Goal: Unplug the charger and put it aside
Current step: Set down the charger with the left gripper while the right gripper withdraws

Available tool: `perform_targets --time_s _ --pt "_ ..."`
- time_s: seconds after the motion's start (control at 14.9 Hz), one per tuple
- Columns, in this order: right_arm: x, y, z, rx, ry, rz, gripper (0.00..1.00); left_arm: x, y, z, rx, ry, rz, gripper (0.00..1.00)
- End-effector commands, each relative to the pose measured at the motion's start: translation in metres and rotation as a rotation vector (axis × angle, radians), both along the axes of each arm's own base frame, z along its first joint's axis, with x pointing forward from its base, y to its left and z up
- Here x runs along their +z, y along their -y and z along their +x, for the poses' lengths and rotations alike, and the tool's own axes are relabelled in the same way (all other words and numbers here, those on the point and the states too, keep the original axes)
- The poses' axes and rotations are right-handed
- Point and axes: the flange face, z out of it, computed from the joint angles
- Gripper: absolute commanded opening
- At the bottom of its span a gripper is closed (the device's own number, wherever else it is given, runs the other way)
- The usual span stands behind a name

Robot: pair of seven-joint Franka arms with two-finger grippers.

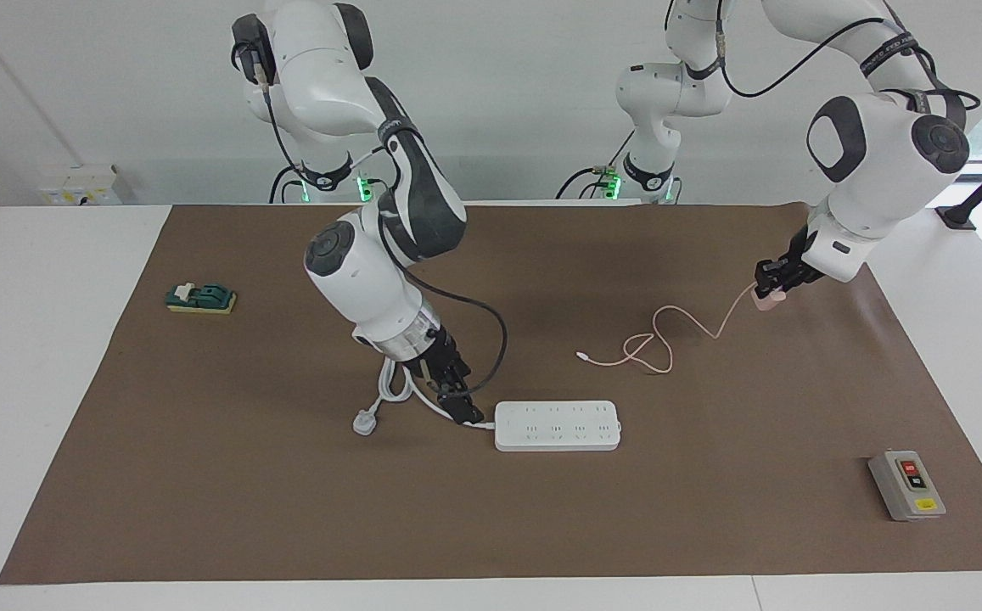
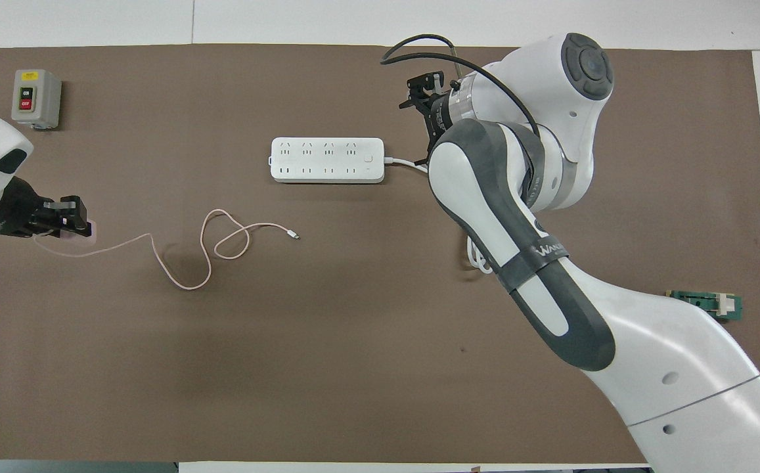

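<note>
Charger point(image 1: 769, 303) is out of the power strip point(image 1: 558, 425) and pinched in the left gripper point(image 1: 772, 288), fingertips closed on the small pink cube, held well above the brown mat point(image 1: 202, 475) at the left arm's end of the table, about 3 o'clock in the facing view. The cube does not touch the mat yet. Its thin pink cable point(image 1: 656, 339) trails from the cube toward the table middle, looping on the mat and ending at a small connector, well apart from the strip. Right gripper point(image 1: 462, 406) hovers near the strip's cord end, roughly 9 o'clock of the strip in the facing view, tips above the white cord where it leaves the strip; whether the fingers are open or closed there cannot be told. It is not holding the strip. White three-pin plug point(image 1: 365, 422) lies just beside it. Grey switch box point(image 1: 906, 484) at 4 o'clock and green block point(image 1: 200, 297) at 9 o'clock are well clear. Judged step: setting the charger aside. To do it well, lower the cube straight down until it rests on the mat, then open the fingers fully before lifting, so the cube does not tip or get dragged by cable tension; keep the drop spot away from the mat edge and the switch box.
</note>
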Motion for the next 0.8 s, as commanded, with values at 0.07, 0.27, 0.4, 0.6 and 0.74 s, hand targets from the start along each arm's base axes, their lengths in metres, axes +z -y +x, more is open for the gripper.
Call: perform_targets --time_s 0.07,0.27,0.4,0.6,0.74 --pt "0.063 0.047 -0.026 0.303 0.055 -0.124 1.0 -0.056 -0.018 -0.057 -0.062 0.101 -0.016 0.01" --pt "0.093 0.103 -0.034 0.535 0.085 -0.2 1.0 -0.077 -0.013 -0.06 -0.068 0.122 -0.01 0.03" --pt "0.111 0.14 -0.039 0.675 0.107 -0.264 1.0 -0.093 -0.013 -0.067 -0.067 0.128 -0.008 0.04" --pt "0.143 0.174 -0.058 0.893 0.109 -0.356 1.0 -0.101 -0.017 -0.07 -0.076 0.148 -0.004 0.29" --pt "0.162 0.19 -0.074 0.918 0.074 -0.374 1.0 -0.102 -0.023 -0.072 -0.071 0.137 -0.005 0.75"
